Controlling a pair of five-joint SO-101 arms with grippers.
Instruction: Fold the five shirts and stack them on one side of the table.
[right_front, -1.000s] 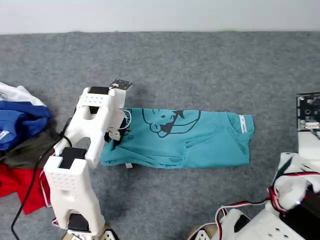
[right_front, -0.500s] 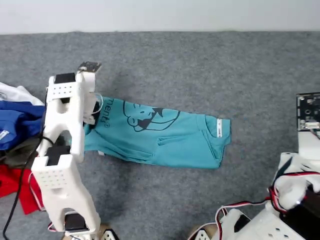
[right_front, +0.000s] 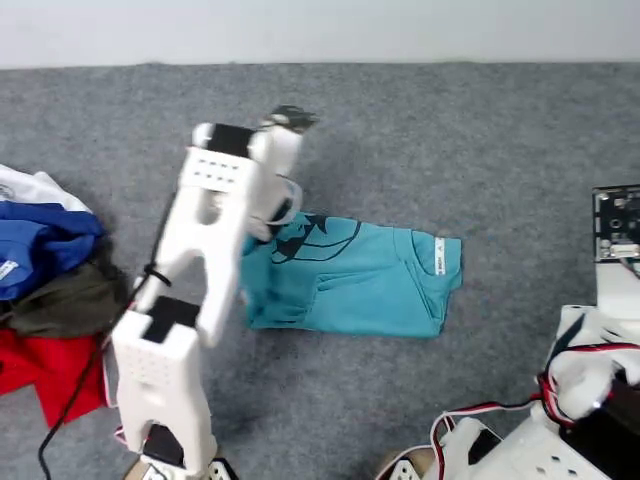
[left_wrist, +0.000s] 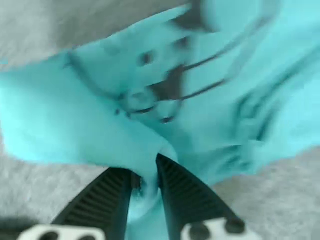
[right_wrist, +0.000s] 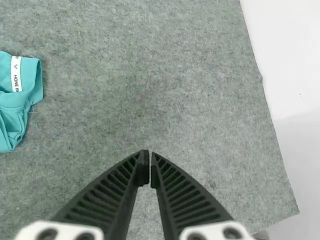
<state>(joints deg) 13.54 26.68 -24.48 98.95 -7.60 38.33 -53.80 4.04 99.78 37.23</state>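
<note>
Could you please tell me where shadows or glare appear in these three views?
High view: soft, even light, no glare, just a faint shadow on the mat beside the left arm. Left wrist view: the teal shirt darkens the mat along its edge. Right wrist view: flat light, no hard shadows; the white surface past the mat is bright.

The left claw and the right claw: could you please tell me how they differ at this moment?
The left claw is shut on a pinch of the teal shirt; the right claw is shut on nothing. The left claw sits over the shirt's printed end; the right claw is above bare grey mat, apart from the shirt. Both are black and ribbed.
</note>
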